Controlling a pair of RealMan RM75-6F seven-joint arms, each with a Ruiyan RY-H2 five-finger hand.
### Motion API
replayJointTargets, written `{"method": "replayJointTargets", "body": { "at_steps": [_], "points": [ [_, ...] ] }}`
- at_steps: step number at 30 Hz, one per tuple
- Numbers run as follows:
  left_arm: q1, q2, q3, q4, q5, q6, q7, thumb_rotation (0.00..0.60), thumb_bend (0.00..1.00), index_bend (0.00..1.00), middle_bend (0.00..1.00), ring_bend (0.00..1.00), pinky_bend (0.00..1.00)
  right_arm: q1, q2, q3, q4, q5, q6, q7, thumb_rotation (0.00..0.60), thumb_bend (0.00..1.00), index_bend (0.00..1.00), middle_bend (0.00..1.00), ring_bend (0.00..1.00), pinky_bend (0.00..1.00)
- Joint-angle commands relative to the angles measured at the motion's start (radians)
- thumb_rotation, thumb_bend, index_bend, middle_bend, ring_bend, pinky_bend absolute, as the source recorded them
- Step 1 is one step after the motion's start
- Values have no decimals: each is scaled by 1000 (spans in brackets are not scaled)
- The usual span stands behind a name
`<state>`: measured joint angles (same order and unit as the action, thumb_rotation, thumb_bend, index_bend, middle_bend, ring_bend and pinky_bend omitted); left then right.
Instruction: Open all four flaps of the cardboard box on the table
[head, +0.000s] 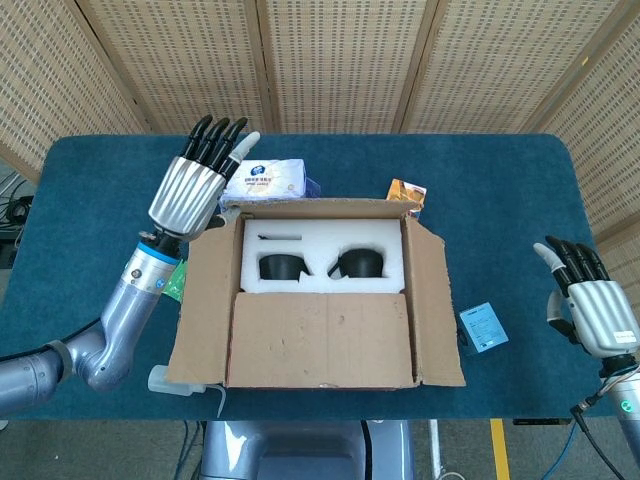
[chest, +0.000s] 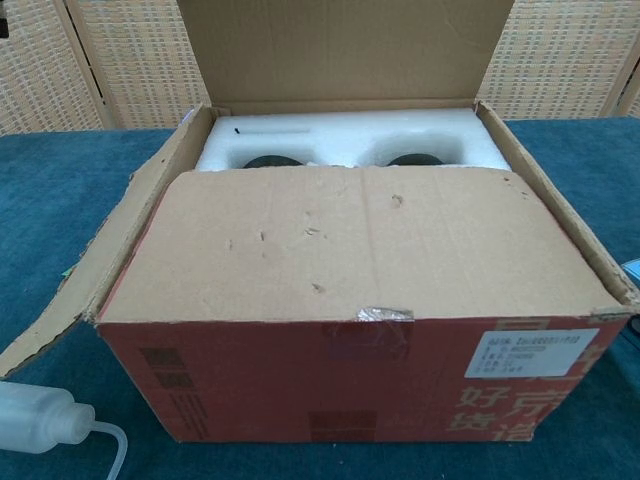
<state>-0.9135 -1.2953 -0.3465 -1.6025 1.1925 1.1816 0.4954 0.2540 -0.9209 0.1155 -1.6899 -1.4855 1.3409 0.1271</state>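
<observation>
Three flaps of the cardboard box (head: 320, 300) at mid-worktop (head: 90, 190) stand open, the near flap (chest: 350, 240) lies shut, and both the left hand (head: 190, 185) and right hand (head: 590, 300) are spread, empty, so one must likely lift it next.

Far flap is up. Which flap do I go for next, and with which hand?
Probably the near flap: it alone lies flat over the cardboard box, covering half the white foam insert. The left hand hovers open past the far-left corner; bring it to that flap's free edge and lift toward you.

Blue table (head: 480, 170) (cardboard box (head: 320, 340) atop).
</observation>
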Motion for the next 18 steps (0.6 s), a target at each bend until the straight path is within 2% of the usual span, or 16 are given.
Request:
{"method": "replayJointTargets", "body": {
  "at_steps": [1, 5, 11, 18],
  "points": [
    [-22, -13, -11, 33, 1, -13, 19, 600, 181, 0, 0, 0, 0, -1, 1, 0, -1, 1, -1, 0, 600, 852, 52, 40, 0, 43],
    [-64, -37, -26, 92, -28, -49, 62, 600, 188, 0, 0, 0, 0, -1, 3, 0, -1, 3, -2, 2, 600, 852, 52, 40, 0, 43],
    [-90, -80, -13, 188, -74, -66, 135, 600, 201, 0, 0, 0, 0, -4, 7, -2, -1, 9, -7, 7, 600, 852, 52, 40, 0, 43],
    [-101, -105, -26, 246, -129, -79, 132, 600, 212, 0, 0, 0, 0, -9, 12, 0, 0, 17, -4, 12, 600, 852, 52, 40, 0, 43]
  ]
}}
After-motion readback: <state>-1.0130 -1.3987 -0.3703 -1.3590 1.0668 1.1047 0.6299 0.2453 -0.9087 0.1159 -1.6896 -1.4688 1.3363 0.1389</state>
